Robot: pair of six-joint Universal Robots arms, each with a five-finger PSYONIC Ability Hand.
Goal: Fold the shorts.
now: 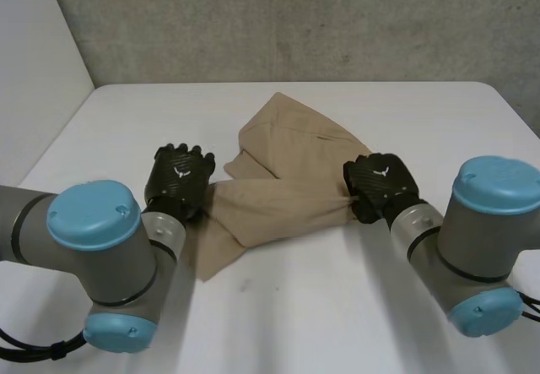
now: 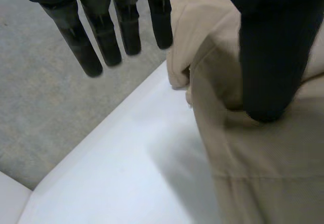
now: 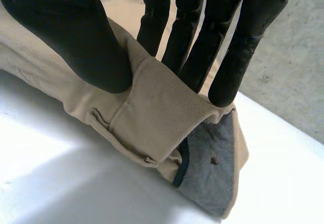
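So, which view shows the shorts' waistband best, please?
Right wrist view: the right hand pinches the waistband, belt loop and grey lining plain. Head view: whole shorts, waistband under that hand. Left wrist view: another part.

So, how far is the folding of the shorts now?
Partly done: the shorts lie bunched, one layer already over another, not a neat fold. In hand: the right hand pinches the waistband between thumb and fingers; the left hand is open, its thumb resting on the cloth. Left: flatten and finish the fold.
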